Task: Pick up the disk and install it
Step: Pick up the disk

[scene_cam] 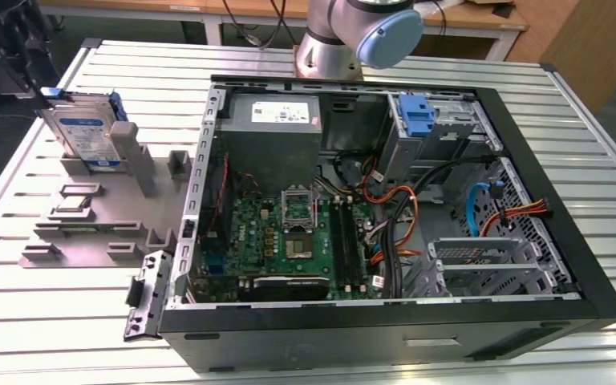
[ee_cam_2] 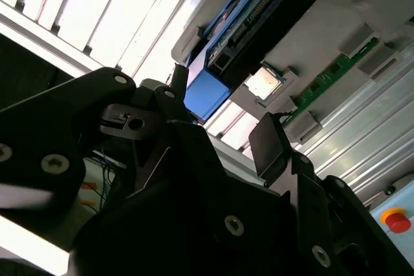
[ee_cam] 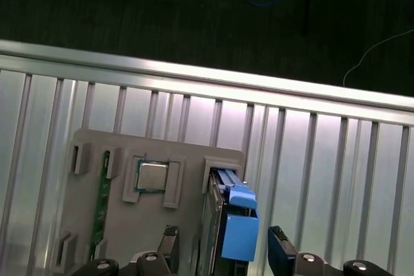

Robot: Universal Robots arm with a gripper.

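exterior view: silver-grey rectangular disk in blue plastic carrier (scene_cam: pixel 83 132) upright in grey plastic fixture (scene_cam: pixel 83 241), black gripper (scene_cam: pixel 41 90) at its top edge; first wrist view: jaws spread, straddling disk (ee_cam: pixel 236 224) with gaps; second wrist view: disk's blue end (ee_cam_2: pixel 207 92) between the parted fingers (ee_cam_2: pixel 266 141)

My arm (scene_cam: pixel 324 36) is a silver-grey tube with a rounded pale blue joint cap (scene_cam: pixel 391 36). My fingers (ee_cam: pixel 279 251) are matt black with flat dark pads, carried on chunky black links (ee_cam_2: pixel 194 185) dotted with round silver screws (ee_cam_2: pixel 233 225)
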